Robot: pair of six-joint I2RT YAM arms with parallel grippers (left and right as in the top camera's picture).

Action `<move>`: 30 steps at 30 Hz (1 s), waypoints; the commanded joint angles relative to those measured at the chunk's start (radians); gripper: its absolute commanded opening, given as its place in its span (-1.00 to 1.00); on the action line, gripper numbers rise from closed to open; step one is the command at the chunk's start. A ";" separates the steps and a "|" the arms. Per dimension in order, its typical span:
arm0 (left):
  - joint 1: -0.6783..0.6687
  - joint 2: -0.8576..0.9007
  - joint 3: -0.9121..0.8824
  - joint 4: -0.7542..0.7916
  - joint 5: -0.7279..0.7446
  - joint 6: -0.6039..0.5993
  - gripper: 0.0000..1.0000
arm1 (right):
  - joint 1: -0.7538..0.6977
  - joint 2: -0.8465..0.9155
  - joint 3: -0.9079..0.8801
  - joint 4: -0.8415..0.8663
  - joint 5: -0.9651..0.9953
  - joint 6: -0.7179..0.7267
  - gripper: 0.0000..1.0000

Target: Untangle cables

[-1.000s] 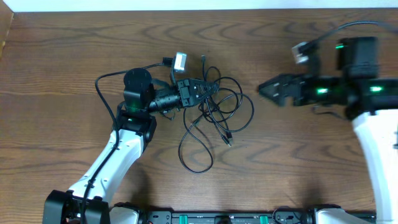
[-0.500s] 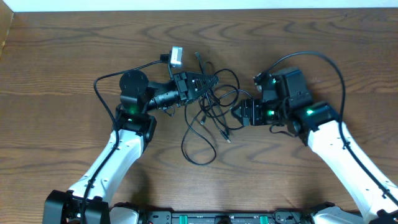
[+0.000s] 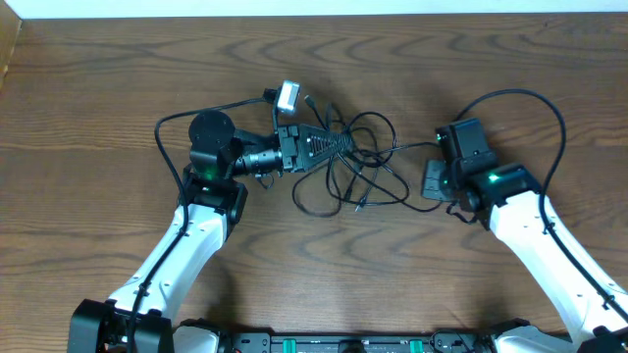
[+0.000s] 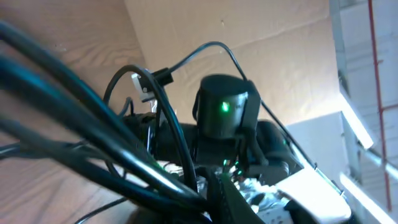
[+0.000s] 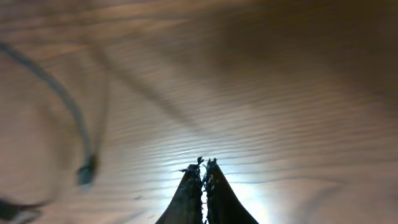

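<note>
Left pincer (image 3: 334, 145) clenched on the tangled thin black cables (image 3: 345, 157) at frame centre, right pincer (image 5: 203, 167) closed, contents unclear: opposed pulling could tighten knots.

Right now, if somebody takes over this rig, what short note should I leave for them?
Left gripper: jaws look closed on the cables, at the left side of the tangle.
Right gripper: jaws shut, pointing down at the table just right of the tangle; nothing visible between them.
Cables: one knot of black loops mid-table, between the two arms.
Done: no cable is separated yet.
Left: draw each cable out of the knot and lay it apart.
</note>
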 commanded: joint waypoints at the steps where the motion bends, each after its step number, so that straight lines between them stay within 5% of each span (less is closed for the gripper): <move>1: 0.003 -0.005 0.008 -0.007 0.033 0.190 -0.50 | -0.062 -0.003 -0.007 -0.026 0.117 0.015 -0.98; 5: 0.003 -0.005 0.007 -0.136 0.031 0.404 -0.15 | -0.117 -0.003 -0.007 -0.028 0.051 0.013 -0.98; 10: 0.003 -0.004 0.007 -0.458 -0.076 0.621 -0.04 | -0.161 -0.003 -0.003 -0.021 -0.017 -0.015 -0.98; 15: 0.003 -0.005 0.007 -0.761 -0.381 0.631 -0.04 | -0.174 -0.007 -0.002 0.031 -0.267 -0.153 -0.98; 20: 0.003 -0.005 0.007 -0.833 -0.438 0.631 0.00 | -0.182 -0.060 0.022 0.199 -0.884 -0.358 -0.97; 25: 0.003 -0.005 0.007 -0.834 -0.448 0.631 0.27 | -0.211 -0.148 0.042 0.543 -1.354 -0.339 -0.98; 30: 0.002 -0.005 0.007 -0.834 -0.444 0.629 0.55 | -0.213 -0.204 0.042 0.764 -1.376 -0.213 -0.98</move>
